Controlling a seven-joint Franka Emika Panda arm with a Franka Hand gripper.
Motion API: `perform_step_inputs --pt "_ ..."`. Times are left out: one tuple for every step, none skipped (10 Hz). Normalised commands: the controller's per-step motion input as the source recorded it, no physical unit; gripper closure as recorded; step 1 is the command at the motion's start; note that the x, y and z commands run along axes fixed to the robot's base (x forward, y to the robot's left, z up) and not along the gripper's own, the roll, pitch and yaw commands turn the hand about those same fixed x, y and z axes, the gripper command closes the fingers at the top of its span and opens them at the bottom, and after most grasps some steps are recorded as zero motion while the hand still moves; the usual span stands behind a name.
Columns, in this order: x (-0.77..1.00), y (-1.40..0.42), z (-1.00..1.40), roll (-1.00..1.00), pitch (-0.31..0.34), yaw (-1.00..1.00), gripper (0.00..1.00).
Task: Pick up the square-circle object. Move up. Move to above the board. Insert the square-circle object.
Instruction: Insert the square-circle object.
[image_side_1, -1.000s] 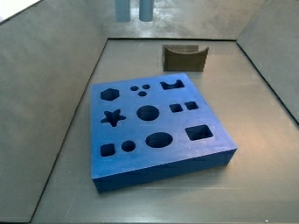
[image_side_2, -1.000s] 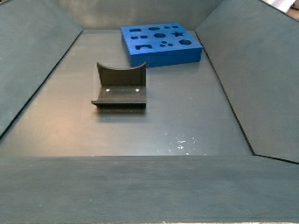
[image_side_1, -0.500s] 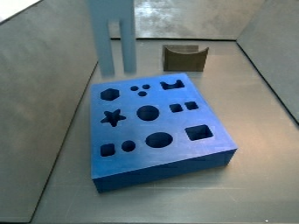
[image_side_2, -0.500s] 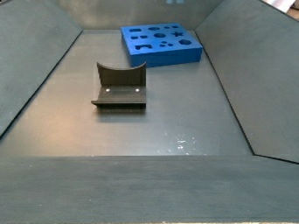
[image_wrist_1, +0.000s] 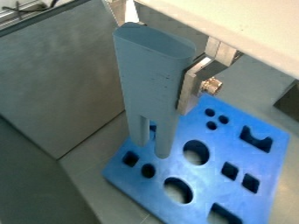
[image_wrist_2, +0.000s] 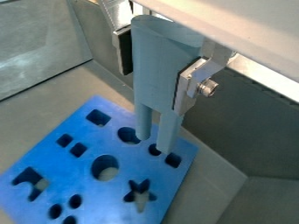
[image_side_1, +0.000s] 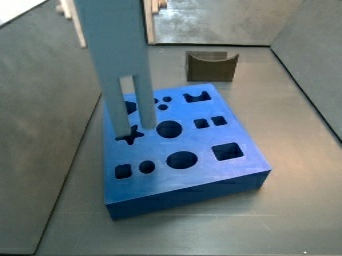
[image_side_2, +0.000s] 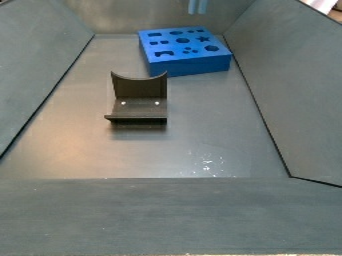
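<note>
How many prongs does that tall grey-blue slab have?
2: both at the square-circle object's lower end, side by side, down at the board; the hand grips its upper part.

Grey-walled robot test bin (image_side_2: 54, 90)

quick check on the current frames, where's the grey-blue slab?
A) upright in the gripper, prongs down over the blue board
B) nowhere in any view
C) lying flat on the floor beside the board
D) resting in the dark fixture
A: in both wrist views the slab stands upright, clamped at its upper part by the gripper, with its two prongs pointing down over the holed top of the blue board; whether the prongs have entered any holes is unclear.
</note>
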Motion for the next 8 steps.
perform_step_inputs --pt "0.0 -0.09 0.0 0.04 0.0 0.04 1.0" --pt "0.0 -0.03 -0.02 0.0 -0.001 0.0 1.0" --pt "0.01 -0.21 -0.31 0.18 -0.046 0.01 1.0" --pt "0.1 -0.35 -0.31 0.36 -0.017 0.07 1.0" --pt "0.17 -0.33 -0.26 0.21 -0.017 0.07 1.0" --pt "0.02 0.0 0.0 0.0 0.0 0.0 1.0" --pt "0.55 -0.09 -0.27 0.11 0.0 -0.04 1.0" --pt "0.83 -0.02 -0.35 0.11 0.0 -0.16 1.0"
